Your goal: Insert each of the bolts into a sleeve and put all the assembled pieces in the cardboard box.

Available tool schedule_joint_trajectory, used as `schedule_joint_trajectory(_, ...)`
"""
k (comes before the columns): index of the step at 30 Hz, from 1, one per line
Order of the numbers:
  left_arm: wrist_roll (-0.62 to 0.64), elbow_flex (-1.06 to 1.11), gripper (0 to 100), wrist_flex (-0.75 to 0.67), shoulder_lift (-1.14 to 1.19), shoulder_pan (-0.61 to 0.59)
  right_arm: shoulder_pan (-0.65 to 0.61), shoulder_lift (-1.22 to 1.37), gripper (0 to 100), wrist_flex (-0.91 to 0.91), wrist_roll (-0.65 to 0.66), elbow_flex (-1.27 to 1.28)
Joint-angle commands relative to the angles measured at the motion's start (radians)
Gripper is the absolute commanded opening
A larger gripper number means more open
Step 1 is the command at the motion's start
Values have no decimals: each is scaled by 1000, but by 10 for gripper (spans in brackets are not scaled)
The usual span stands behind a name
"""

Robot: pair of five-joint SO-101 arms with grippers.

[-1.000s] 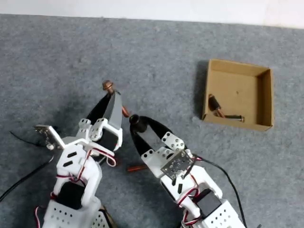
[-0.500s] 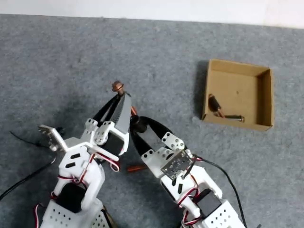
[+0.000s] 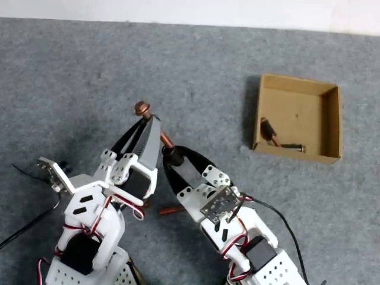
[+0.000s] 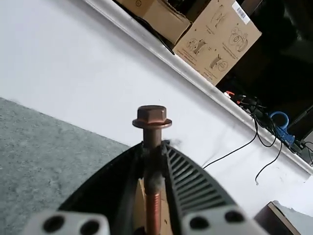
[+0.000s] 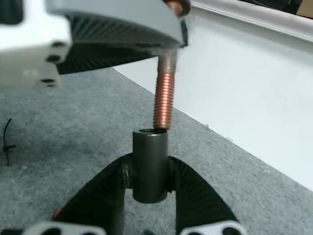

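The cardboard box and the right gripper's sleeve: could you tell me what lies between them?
Nothing: in the high view, the stretch from the sleeve in the right gripper to the cardboard box is bare grey mat.

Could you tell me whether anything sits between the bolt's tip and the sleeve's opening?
Nothing visible does: the bolt, held in the left gripper, has its threaded tip right at the mouth of the sleeve in the right gripper.

High cam overhead; wrist cams close, share bolt [image 4: 151, 117].
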Motion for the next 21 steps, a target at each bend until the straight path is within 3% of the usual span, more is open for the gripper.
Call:
schedule_joint_trajectory(1,-8,-53,7,29,-18,10,13,-18,5,1,9,105)
schedule_joint_trajectory(21,-6,-33,6,124,-18,93,45,-27,5,-5,9,101)
